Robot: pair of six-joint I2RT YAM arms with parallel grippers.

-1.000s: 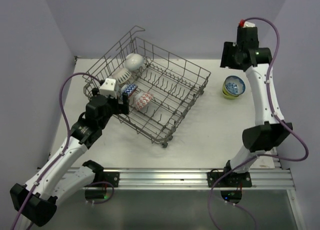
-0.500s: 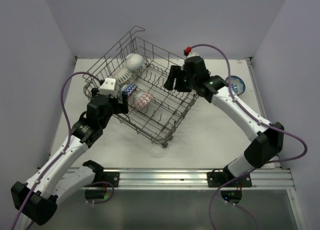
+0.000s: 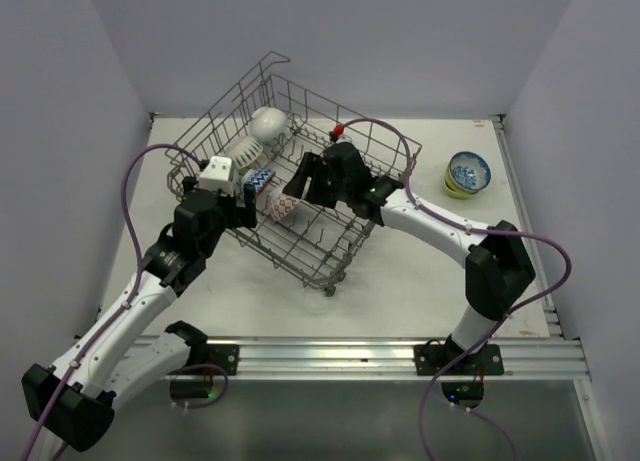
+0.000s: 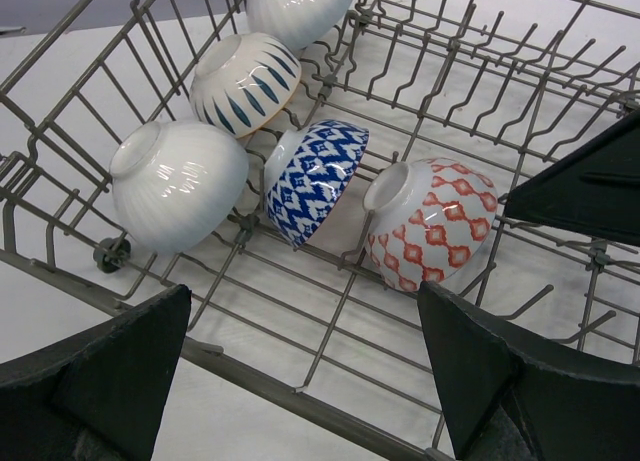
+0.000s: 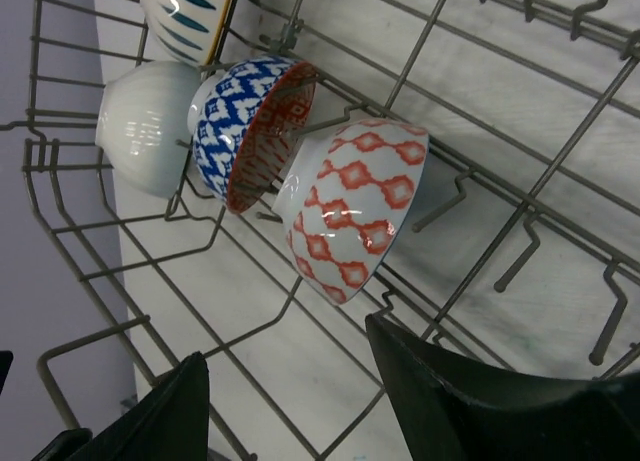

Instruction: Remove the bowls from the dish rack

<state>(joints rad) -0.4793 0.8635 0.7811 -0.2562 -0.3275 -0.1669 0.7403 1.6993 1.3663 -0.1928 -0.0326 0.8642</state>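
**Top view.** The dish rack [image 3: 372, 131] stands askew on the white tabletop [image 3: 420, 271]. The stacked bowls [image 3: 467, 173] sit outside it at far right. The right tool [image 3: 300, 188] reaches into the rack from the right. The red-patterned bowl [image 3: 284, 208] lies just beyond its tips, between it and the left tool [image 3: 248, 203], which hovers at the rack's left wall.

**Left wrist view.** The left tool [image 4: 305, 326] is spread wide and empty. Ahead of it the ribbed white bowl [image 4: 180, 181], the blue-patterned bowl [image 4: 315, 176] and the red-patterned bowl [image 4: 432, 226] lean on edge among the tines [image 4: 400, 76].

**Right wrist view.** The right tool [image 5: 285, 351] is parted and holds nothing. The red-patterned bowl [image 5: 355, 216] lies just ahead of the gap, rim toward the fingers and foot away, close beside the blue-patterned bowl [image 5: 250, 131]. The right arm is judged the nearer. The surrounding wires leave little room for the approach.
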